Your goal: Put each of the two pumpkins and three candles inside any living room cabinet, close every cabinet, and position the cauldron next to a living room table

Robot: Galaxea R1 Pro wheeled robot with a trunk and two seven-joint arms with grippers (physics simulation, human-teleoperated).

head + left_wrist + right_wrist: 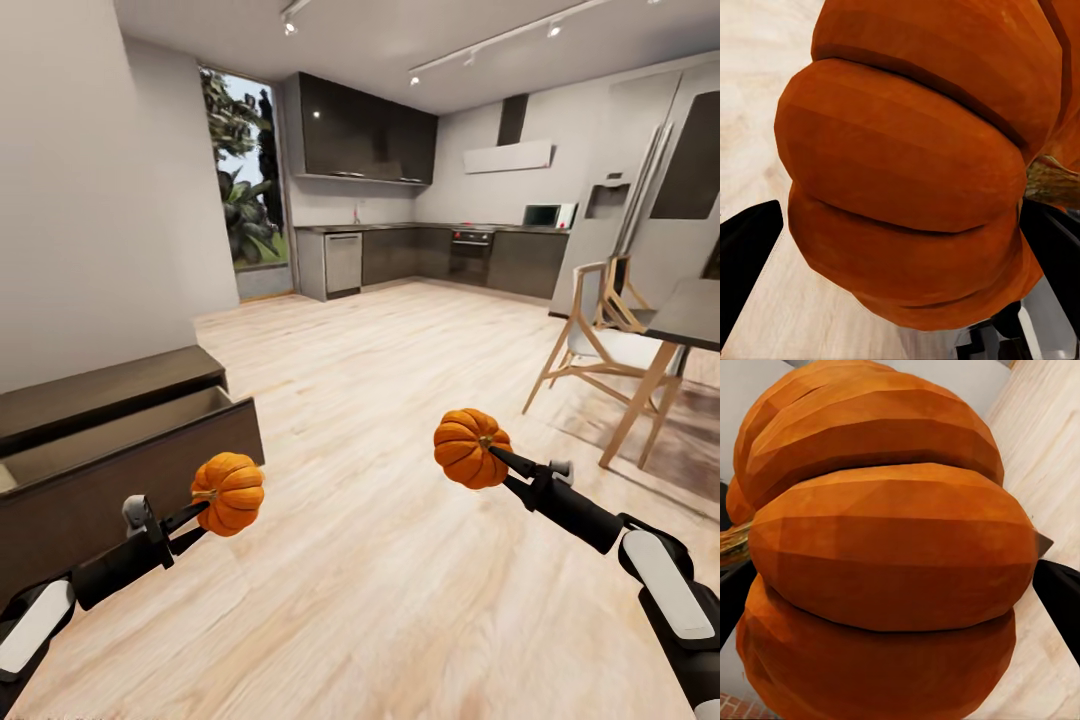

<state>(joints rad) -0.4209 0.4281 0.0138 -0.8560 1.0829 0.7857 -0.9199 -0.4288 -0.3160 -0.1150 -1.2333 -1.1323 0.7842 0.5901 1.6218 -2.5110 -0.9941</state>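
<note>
I carry two orange ribbed pumpkins above the wooden floor. My left gripper (203, 512) is shut on one pumpkin (229, 492), which hangs just off the front corner of the cabinet (100, 392), a low dark brown unit whose drawer (130, 465) stands pulled open. In the left wrist view that pumpkin (907, 172) sits between the black fingers (746, 251). My right gripper (497, 462) is shut on the other pumpkin (468, 447), out over bare floor; it shows close up (885, 547) beside a finger (1061, 592). The candles and the cauldron are out of view.
A white wall runs behind the cabinet on the left. A wooden chair (600, 345) and a dark dining top on wooden legs (690, 315) stand at the right. Dark kitchen units (450, 255) line the far wall. Light wood floor (400, 400) stretches ahead.
</note>
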